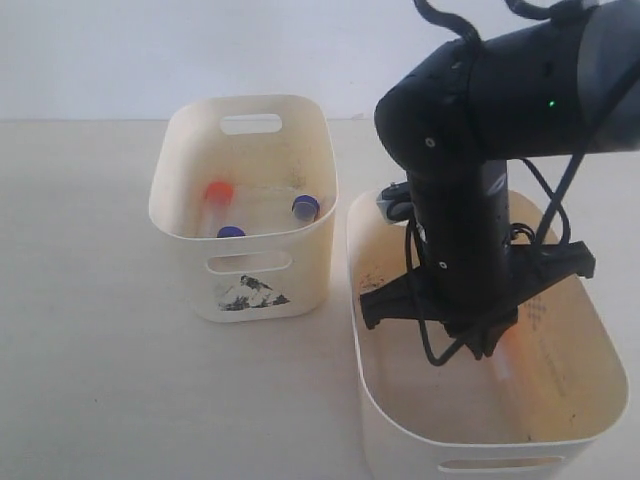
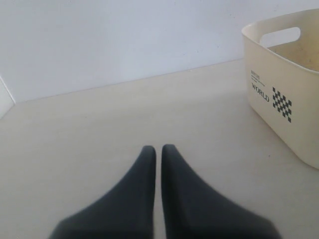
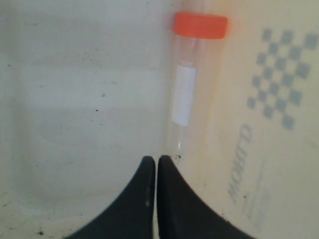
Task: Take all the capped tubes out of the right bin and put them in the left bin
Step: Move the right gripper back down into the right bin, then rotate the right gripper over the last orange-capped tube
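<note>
One capped tube (image 3: 185, 94), clear with an orange cap and a white label patch, lies in the right bin (image 1: 400, 445) along the foot of its wall. My right gripper (image 3: 156, 160) is shut and empty, its tips just short of the tube's bottom end. In the exterior view the right arm reaches down into this bin, the gripper (image 1: 487, 346) low inside it. The left bin (image 1: 312, 262), with the torn sticker, holds an orange-capped tube (image 1: 217, 192) and two blue-capped ones (image 1: 306, 207) (image 1: 231, 233). My left gripper (image 2: 155, 149) is shut, empty, above the bare table.
The two bins stand close together on a pale table (image 1: 100, 330). A cream bin with a "WORLD" checker print (image 2: 284, 94) shows at the edge of the left wrist view; which bin it is I cannot tell. A white wall (image 1: 100, 50) runs behind.
</note>
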